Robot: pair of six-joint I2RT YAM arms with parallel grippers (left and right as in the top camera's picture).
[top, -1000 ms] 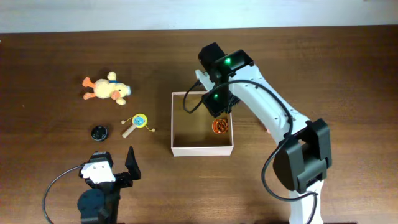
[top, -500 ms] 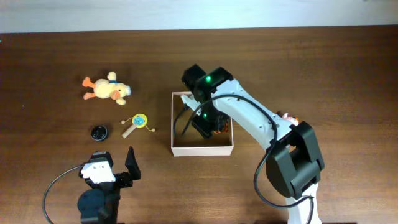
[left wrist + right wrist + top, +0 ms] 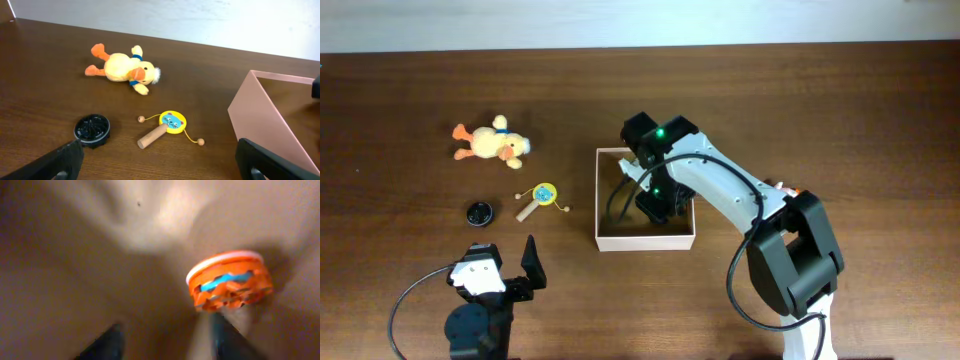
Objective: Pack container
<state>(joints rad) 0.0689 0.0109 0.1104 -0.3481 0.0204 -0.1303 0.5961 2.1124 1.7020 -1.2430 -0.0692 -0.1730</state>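
The container (image 3: 645,241) is a square white-walled box with a tan inside, at the table's middle; its wall also shows in the left wrist view (image 3: 260,120). My right gripper (image 3: 655,205) reaches down inside it. In the right wrist view the right gripper (image 3: 167,345) is open and empty just above the box floor. An orange round toy (image 3: 230,280) lies on the floor just beyond its right finger. In the overhead view the arm hides this toy. My left gripper (image 3: 502,268) is open and empty at the front left, and its fingers (image 3: 160,170) frame the table.
A yellow plush duck (image 3: 492,142) (image 3: 122,67), a yellow rattle drum with a wooden handle (image 3: 542,198) (image 3: 167,127) and a black round cap (image 3: 478,213) (image 3: 92,128) lie left of the box. A small orange thing (image 3: 785,188) peeks out by the right arm.
My right gripper has moved from the box's far right corner toward the front and down into the box, and now covers the orange toy from above. The left arm has not moved.
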